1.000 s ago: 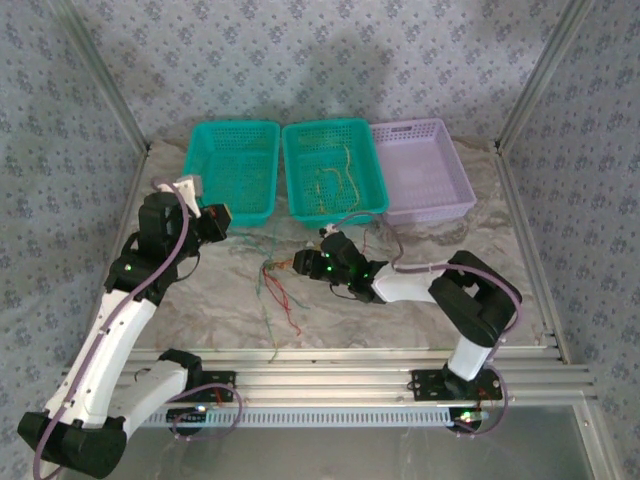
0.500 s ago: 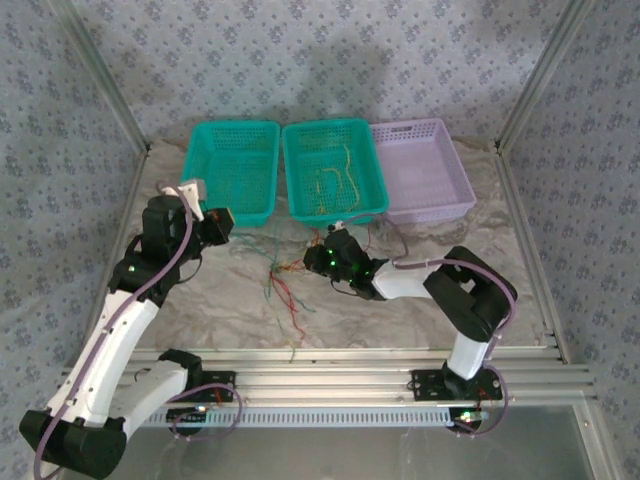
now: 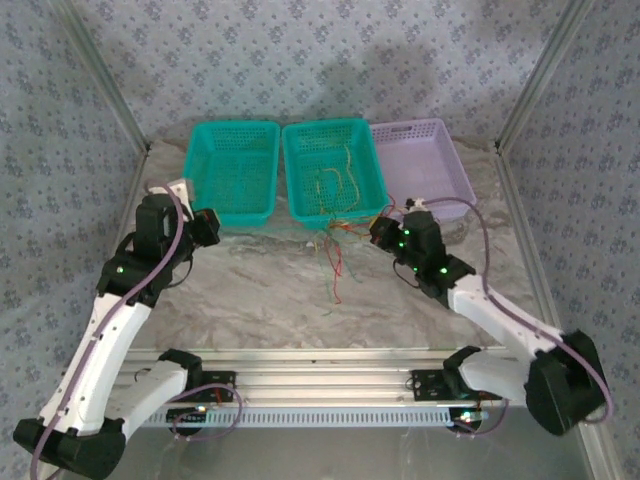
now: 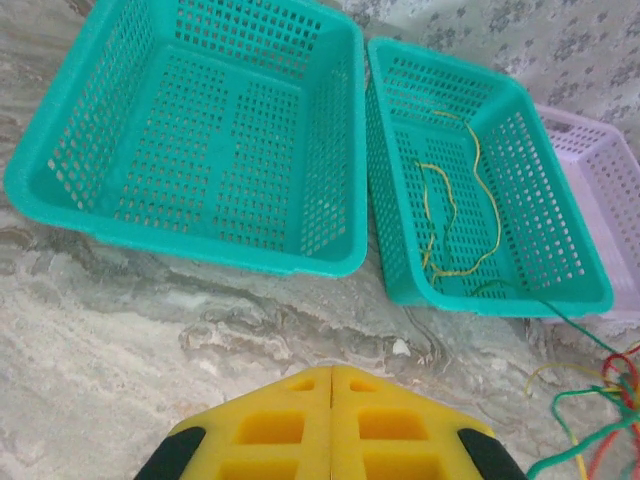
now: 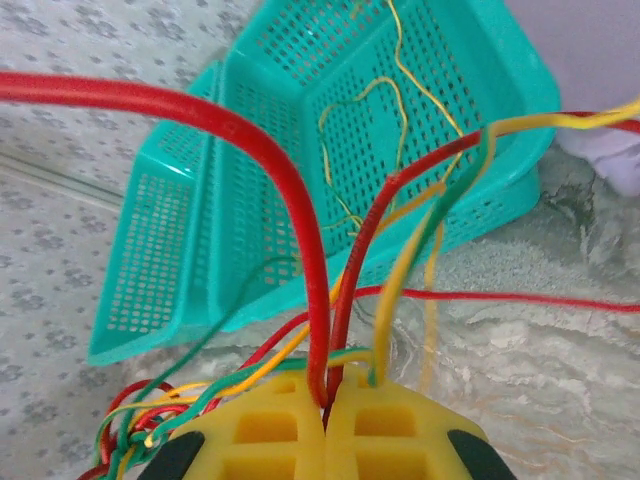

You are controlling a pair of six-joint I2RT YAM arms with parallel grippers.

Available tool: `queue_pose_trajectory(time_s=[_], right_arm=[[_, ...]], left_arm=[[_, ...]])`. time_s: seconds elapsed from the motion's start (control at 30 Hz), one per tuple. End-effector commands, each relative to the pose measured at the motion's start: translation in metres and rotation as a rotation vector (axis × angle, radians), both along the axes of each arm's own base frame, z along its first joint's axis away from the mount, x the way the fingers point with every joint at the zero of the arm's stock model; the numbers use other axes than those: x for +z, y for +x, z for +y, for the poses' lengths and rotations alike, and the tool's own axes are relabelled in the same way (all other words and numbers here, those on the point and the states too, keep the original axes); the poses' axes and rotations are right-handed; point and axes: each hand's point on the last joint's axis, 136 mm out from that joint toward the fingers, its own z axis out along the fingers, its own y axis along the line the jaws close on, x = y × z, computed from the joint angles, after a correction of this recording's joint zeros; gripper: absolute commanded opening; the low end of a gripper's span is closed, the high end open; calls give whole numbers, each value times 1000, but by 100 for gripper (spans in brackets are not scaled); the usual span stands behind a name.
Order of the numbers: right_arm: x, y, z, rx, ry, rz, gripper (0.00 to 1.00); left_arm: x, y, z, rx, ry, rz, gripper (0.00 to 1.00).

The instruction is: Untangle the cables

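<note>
The cables (image 3: 335, 255) form a loose tangle of thin red, green and yellow wires on the table, just in front of the middle teal basket (image 3: 296, 205). My right gripper (image 3: 380, 232) is shut on them. In the right wrist view its yellow fingers (image 5: 270, 430) pinch two red strands, while green and yellow cables (image 5: 400, 290) fan out over them. More yellow cables (image 4: 445, 215) lie inside the middle basket (image 4: 500, 300). My left gripper (image 4: 332, 375) is shut on nothing and hovers in front of the left teal basket (image 4: 200, 240). The tangle's edge (image 4: 600, 400) shows to its right.
Three baskets stand in a row at the back: the left teal one (image 3: 232, 215), the middle teal one and a purple one (image 3: 432, 212). Metal frame posts (image 3: 525, 95) flank the table, and a rail (image 3: 330, 375) runs along the near edge.
My right gripper has shut on the cables and swung back and to the right, dragging the tangle from mid-table toward the middle basket's front. The left arm barely moved.
</note>
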Motion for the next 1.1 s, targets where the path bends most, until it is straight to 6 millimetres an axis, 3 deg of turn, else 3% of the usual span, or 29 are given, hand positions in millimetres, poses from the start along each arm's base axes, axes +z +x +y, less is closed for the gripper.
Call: queue_pose_trajectory(time_s=[0.0,0.33,0.6,0.9,1.07], right_arm=[[-33,-17,-58,-116,-167,115,0],[-4,-39,-114,-215,-199,94,0],[17,-58,-182,-454,-250,118,0],[40,-64,-210,-551,-271,98,0],[41,-61,-204,-522,-241,82,0]], left_arm=[[15,-5,39,156,107,-9,0],[29,-8,52,208,139,-5,0],[31,-8,63,255,186,7,0],[25,-2,68,272,259,34,0],[26,-1,68,279,278,28,0]])
